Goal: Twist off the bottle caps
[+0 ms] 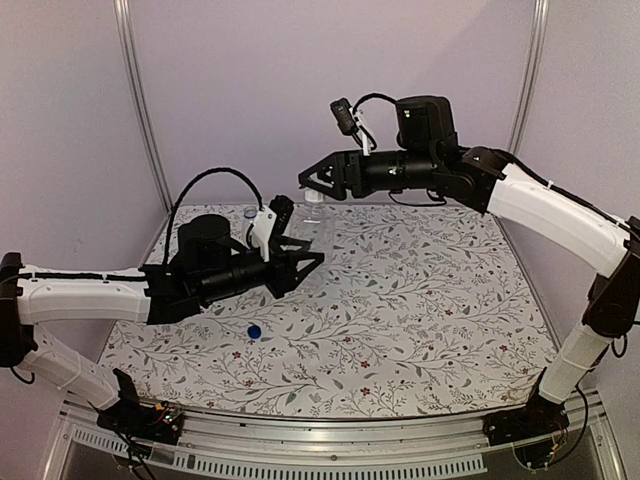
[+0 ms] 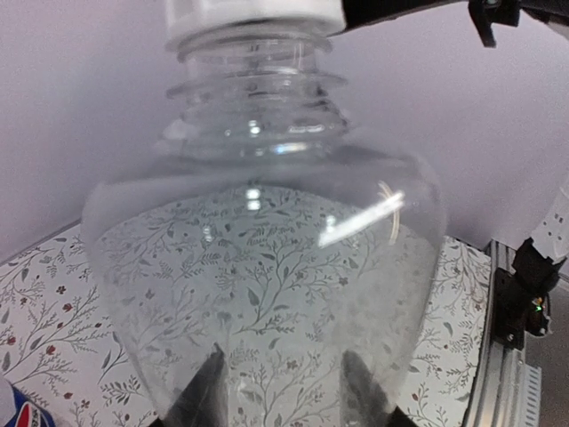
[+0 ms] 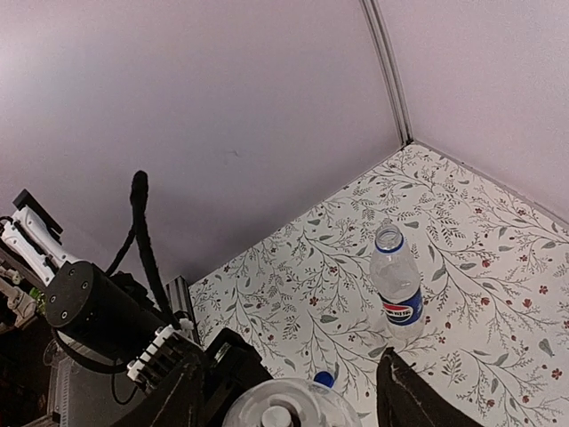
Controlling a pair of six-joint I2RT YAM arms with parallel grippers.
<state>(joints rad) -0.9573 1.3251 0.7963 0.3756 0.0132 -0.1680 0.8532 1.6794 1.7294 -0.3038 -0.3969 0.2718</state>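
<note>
Whitish cap (image 2: 253,13) partly beyond top edge

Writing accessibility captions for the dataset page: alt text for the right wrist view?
Looking down between the open fingers of the right gripper: the plain bottle, whitish cap still on, sits at the bottom edge. Beyond it a Pepsi bottle stands upright and uncapped on the floral table, a blue cap lying near.

The small clear plastic bottle (image 3: 396,283) standing on the floral-patterned worktop (image 3: 498,240) wears a blue label band (image 3: 404,311). It bears the red, white and blue Pepsi roundel and white lettering too small to spell out.
</note>
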